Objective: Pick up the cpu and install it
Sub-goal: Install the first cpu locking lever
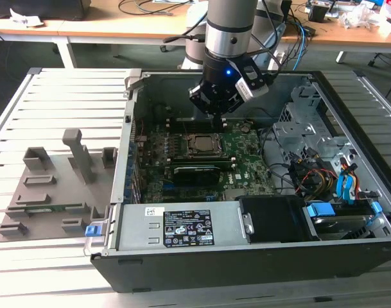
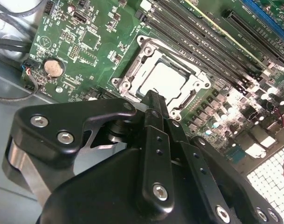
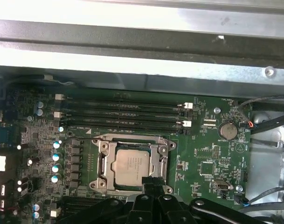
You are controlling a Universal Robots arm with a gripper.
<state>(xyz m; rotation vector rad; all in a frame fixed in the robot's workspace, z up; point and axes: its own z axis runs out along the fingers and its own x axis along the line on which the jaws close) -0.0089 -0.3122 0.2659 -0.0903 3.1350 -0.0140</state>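
Note:
The cpu [image 1: 200, 145], a small square chip with a pale silver-grey top, lies flat inside the metal-framed socket on the green motherboard [image 1: 246, 163] of the open computer case. It appears in both wrist views [image 2: 163, 84] [image 3: 132, 164], with one edge hidden behind the fingertips. My gripper [image 1: 218, 113] hangs just above the board at the socket's edge, over the side of the cpu. In both wrist views the black fingers meet at one tip [image 2: 154, 96] [image 3: 151, 181], shut, with nothing between them.
Grey moulded holder blocks [image 1: 54, 186] sit on the slatted table at the exterior view's left. Inside the case are a power supply [image 1: 182, 228], a black fan shroud [image 1: 272, 218], and a drive cage with cables [image 1: 323, 173]. Memory slots [image 3: 123, 114] run beside the socket.

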